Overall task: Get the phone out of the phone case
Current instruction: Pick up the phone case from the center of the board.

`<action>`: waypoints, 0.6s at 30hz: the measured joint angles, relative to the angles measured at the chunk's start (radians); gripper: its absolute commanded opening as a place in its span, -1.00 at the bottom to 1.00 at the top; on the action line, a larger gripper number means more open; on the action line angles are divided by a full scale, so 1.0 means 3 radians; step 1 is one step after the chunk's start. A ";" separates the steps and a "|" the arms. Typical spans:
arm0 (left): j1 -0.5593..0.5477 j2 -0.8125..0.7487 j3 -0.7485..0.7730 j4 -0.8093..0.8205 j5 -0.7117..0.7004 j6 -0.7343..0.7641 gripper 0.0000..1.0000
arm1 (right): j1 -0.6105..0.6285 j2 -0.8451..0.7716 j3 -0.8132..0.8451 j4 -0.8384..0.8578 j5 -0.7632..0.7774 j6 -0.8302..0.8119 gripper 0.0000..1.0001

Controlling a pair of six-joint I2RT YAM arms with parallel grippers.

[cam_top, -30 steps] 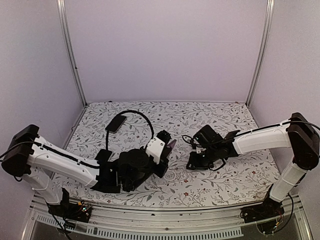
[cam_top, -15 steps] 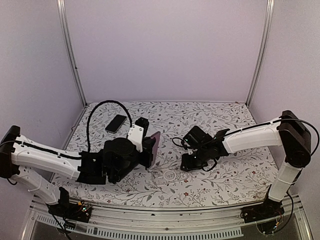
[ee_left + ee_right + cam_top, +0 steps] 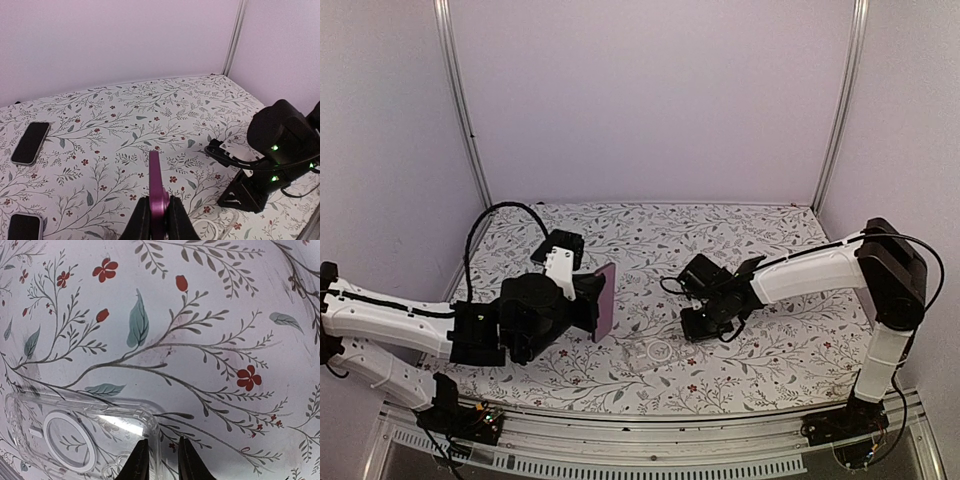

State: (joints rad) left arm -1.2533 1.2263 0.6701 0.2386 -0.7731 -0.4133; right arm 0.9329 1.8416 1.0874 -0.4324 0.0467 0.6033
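Observation:
The phone [image 3: 605, 300] is purple. It stands on edge above the table, out of the case, with my left gripper [image 3: 592, 306] shut on its lower end. In the left wrist view the phone [image 3: 156, 182] rises edge-on from between the fingers of the left gripper [image 3: 157, 220]. The clear phone case [image 3: 650, 353] lies flat and empty on the floral table, just right of the phone. My right gripper [image 3: 161, 452] is low over the phone case [image 3: 80, 435]. Its narrowly parted jaws straddle the case's corner rim, with a gap at the right finger.
Two black phones [image 3: 30, 142] [image 3: 22, 227] lie on the table's left side. My right arm's black wrist and cable [image 3: 280, 145] sit close to the right of the purple phone. Frame posts and lavender walls enclose the floral table [image 3: 770, 350].
My left arm has drawn back to the left with the purple phone in its grip. The right gripper has followed leftward and settled at the empty case's corner.

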 measured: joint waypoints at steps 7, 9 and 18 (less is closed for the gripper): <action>0.0020 -0.0164 -0.0062 -0.0106 0.0011 -0.0075 -1.00 | 0.0018 0.0134 0.0196 -0.0109 0.0071 0.0081 -0.84; 0.0025 -0.0206 -0.0078 -0.0121 0.0017 -0.0089 -1.00 | 0.0028 0.0148 0.0221 -0.0130 0.0094 0.0109 -0.92; 0.0057 -0.0320 -0.0130 -0.0174 0.0047 -0.0123 -1.00 | -0.0038 0.0155 0.0259 -0.0186 0.0112 0.0271 -1.00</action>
State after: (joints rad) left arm -1.2362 1.1301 0.6312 0.1864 -0.7589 -0.4503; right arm 0.9215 1.8881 1.1652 -0.4881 0.0803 0.6846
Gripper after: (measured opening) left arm 0.100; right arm 0.021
